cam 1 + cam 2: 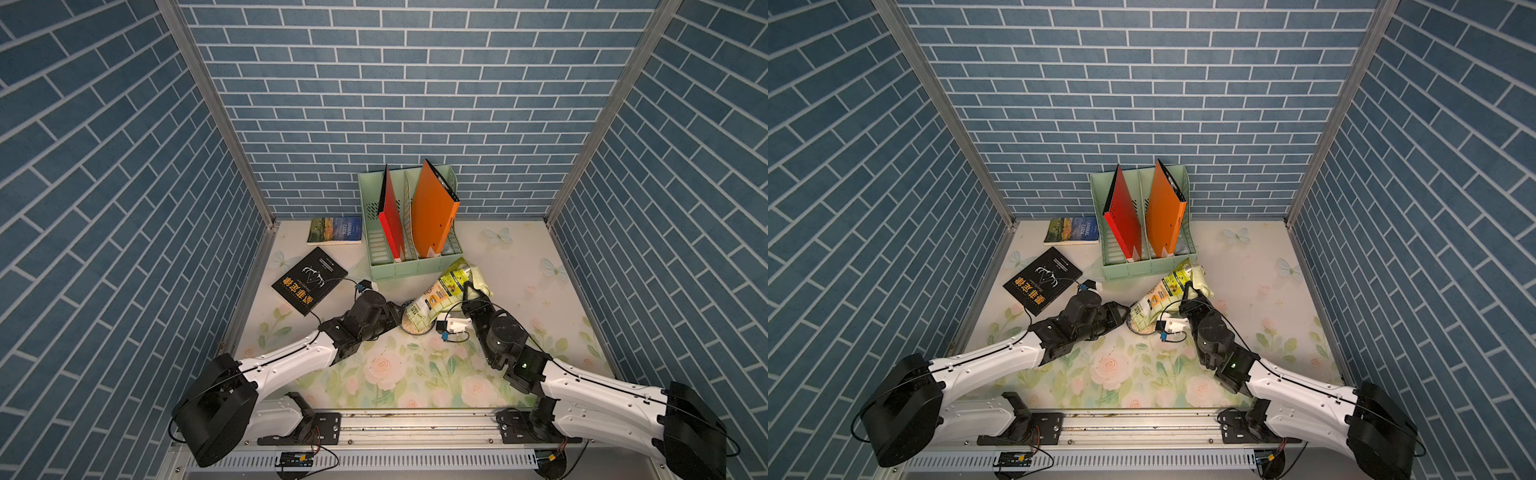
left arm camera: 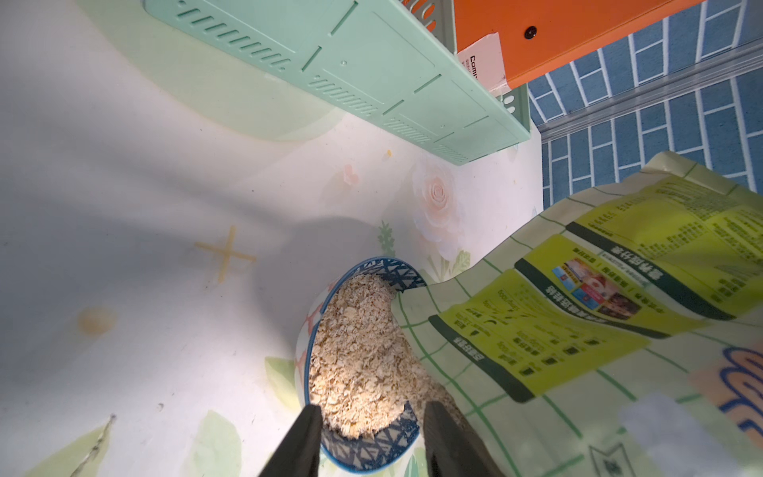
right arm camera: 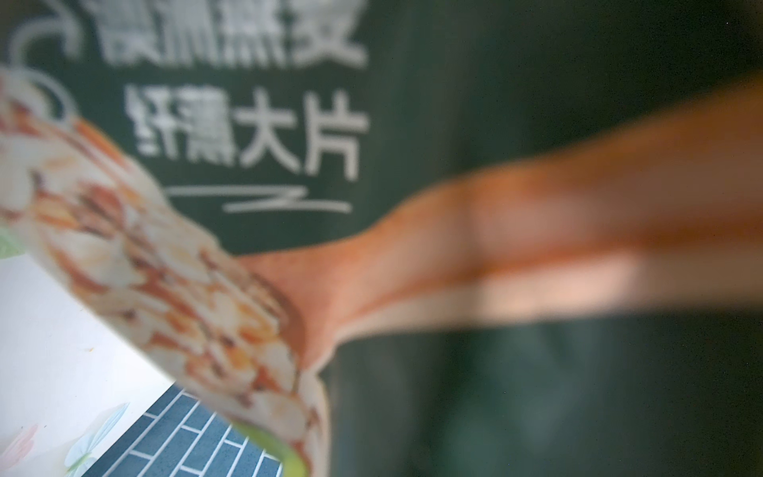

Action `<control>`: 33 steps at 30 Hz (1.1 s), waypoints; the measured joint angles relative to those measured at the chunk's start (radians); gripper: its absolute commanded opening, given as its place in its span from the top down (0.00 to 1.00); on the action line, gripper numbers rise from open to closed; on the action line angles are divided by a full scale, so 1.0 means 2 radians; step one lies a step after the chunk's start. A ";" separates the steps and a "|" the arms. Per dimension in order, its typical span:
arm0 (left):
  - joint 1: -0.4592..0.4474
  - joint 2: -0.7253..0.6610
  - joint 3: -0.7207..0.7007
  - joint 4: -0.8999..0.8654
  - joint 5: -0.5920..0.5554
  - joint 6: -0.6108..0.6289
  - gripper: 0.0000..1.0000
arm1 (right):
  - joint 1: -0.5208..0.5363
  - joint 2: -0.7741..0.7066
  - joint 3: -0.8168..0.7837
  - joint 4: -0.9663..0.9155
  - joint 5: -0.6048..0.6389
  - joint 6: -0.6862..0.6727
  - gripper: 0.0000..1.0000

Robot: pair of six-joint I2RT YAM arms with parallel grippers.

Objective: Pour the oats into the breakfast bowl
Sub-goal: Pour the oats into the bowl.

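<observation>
Room, in both top views: pale floral surface [image 1: 519, 257] boxed on three sides by blue brick walls [image 1: 415, 104]. A metal rail [image 1: 415, 424] runs along the front edge, where both arms mount. At the back a mint file rack [image 1: 409, 270] stands upright, with a red folder [image 1: 390, 216] and an orange folder [image 1: 434, 212] in separate slots. Back-left a black book [image 1: 309, 279] lies flat, and a second book [image 1: 336, 230] lies flat behind it by the back wall. Mid-surface, near the rack's front: breakfast bowl [image 1: 419, 333] with oats [image 1: 411, 326] in it. Over it the pouch [image 1: 444, 291] is lifted and tipped, mouth down at the bowl, base up toward the rack's front corner. The right tool [image 1: 468, 291] is nearly closed, pinching the pouch high on its body. The left tool [image 1: 400, 318] sits at the bowl's left side. Open room: from the pouch out to the right wall, and the front strip between the arms.

Left wrist: the bowl [image 2: 371, 450] is heaped with oats [image 2: 355, 359] to the rim, and the pouch [image 2: 578, 330] mouth lies on the bowl's right side. The left tool is about half spread, with its fingers [image 2: 301, 437] on either side of the bowl's near wall, not clamping it. The rack's front edge is near, with bare surface between it and the bowl.

Right wrist: blurred pouch [image 3: 454, 103] print fills the frame, so the tool's own fingers are not seen. A sliver of surface and wall shows in one corner.
</observation>
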 measured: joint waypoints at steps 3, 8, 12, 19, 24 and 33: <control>0.000 0.000 0.000 0.000 0.000 0.000 0.54 | 0.000 0.010 0.000 0.007 0.000 0.002 1.00; 0.000 0.000 0.000 0.000 0.000 0.000 0.54 | 0.000 0.011 0.005 0.009 0.000 0.008 1.00; 0.000 0.000 0.000 0.000 -0.002 0.000 0.54 | 0.003 0.013 0.006 0.015 0.001 0.018 1.00; 0.000 -0.003 0.000 0.000 -0.006 0.000 0.54 | 0.002 0.019 0.006 0.015 0.000 0.017 1.00; 0.001 -0.003 0.000 0.000 -0.008 0.000 0.54 | 0.004 0.019 0.014 0.005 0.001 0.022 1.00; 0.001 -0.003 0.000 0.000 -0.012 0.000 0.54 | 0.001 0.023 0.018 0.008 0.002 0.029 1.00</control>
